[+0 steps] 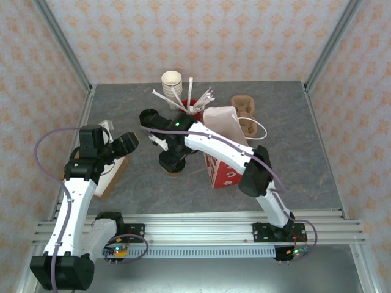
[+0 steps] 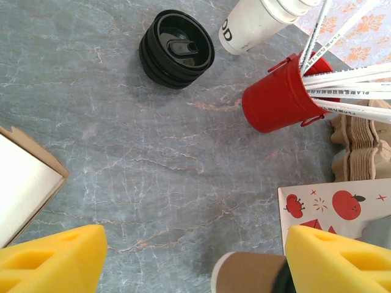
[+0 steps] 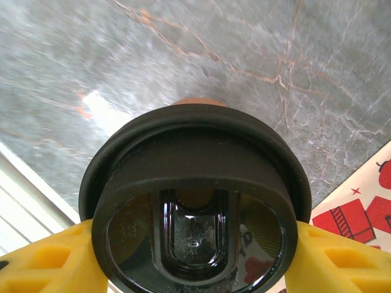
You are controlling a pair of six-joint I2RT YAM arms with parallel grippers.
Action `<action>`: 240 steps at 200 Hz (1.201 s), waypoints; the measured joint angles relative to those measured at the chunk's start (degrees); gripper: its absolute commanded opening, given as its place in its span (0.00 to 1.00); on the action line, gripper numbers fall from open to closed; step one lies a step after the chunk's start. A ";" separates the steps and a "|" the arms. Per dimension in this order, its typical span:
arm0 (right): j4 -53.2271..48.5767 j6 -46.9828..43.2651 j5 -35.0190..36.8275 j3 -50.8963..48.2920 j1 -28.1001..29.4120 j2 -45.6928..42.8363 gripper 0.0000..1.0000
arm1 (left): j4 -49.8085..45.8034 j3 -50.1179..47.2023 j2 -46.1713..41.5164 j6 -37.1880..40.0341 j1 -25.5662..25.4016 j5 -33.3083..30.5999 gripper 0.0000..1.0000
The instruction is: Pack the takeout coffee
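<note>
Squeezing gently matters: your right hand (image 3: pixel 195 262) straddles the takeout coffee (image 3: pixel 195 159) near its top, and whether it pinches yet is unclear; your left hand (image 2: pixel 195 262) hangs spread.

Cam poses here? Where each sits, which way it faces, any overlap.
Top external: above and behind the bases, looking down on the table; left arm, right arm show.
Left wrist: low over table, facing black lids and red bucket; own yellow jaws at bottom corners.
Right wrist: above the takeout coffee, facing down; jaws flank its lid.
Shared: both wrist views catch the coffee.
</note>
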 measured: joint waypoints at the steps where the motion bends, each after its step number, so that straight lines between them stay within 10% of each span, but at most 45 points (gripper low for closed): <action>1: 0.00 0.07 -0.13 0.17 0.04 -0.24 0.64 | 0.00 0.02 0.00 -0.02 0.00 0.00 0.78; 117: 3.06 4.15 -6.05 8.09 -1.77 -23.28 0.60 | 2.62 9.90 0.26 -3.65 -8.37 -5.01 0.75; 174: 2.05 7.85 -0.02 0.57 -13.62 -34.16 0.57 | 7.04 25.59 19.34 4.02 -26.69 -5.95 0.73; 240: -2.93 10.69 5.73 -7.08 -21.84 -41.03 0.55 | 2.80 47.56 42.14 19.80 -34.27 -2.32 0.64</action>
